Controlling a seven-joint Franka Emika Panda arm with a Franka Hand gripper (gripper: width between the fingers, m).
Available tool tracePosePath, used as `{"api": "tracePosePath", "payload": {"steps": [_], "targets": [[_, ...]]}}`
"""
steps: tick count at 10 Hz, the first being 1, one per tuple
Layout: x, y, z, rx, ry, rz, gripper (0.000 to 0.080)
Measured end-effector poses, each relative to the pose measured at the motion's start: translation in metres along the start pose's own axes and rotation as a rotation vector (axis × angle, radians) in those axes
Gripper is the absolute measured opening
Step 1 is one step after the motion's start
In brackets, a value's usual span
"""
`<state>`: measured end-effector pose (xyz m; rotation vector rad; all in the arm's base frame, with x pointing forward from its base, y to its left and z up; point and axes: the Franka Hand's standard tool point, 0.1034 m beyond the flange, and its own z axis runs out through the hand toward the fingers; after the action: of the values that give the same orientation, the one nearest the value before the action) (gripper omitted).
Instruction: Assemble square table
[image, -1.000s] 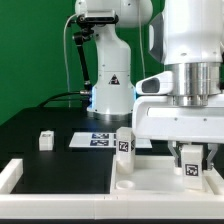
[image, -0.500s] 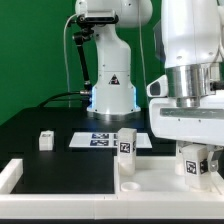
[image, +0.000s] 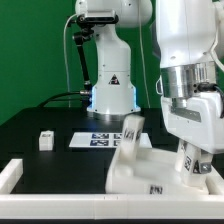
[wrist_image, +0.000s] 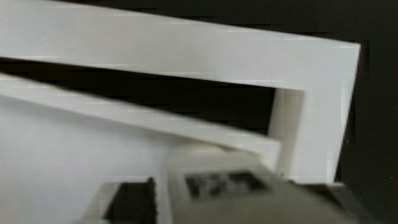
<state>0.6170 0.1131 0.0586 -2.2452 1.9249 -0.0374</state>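
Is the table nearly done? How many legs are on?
Not yet. Done-looking: a back leg stands on the tabletop, tilted. In hand: the gripper is at a front leg; its grip is unclear. Left: a loose leg lies apart near the exterior view's left, and a fourth leg is partly hidden behind the front one.

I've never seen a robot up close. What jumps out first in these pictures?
The huge white robot arm fills the exterior view's right, bent down over a white square panel. A tagged leg stands slanted on that panel's far corner, while another small leg sits alone on the black table, at that view's left.
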Motion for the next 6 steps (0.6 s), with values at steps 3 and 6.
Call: {"api": "tracePosePath", "payload": {"steps": [3,6], "targets": [[-0.0021,0.0001,0.0001,-0.006,0.003,-0.322,0.063],[-0.0065,-0.0004,-0.006,-0.037,0.017,-0.806,0.0649]]}}
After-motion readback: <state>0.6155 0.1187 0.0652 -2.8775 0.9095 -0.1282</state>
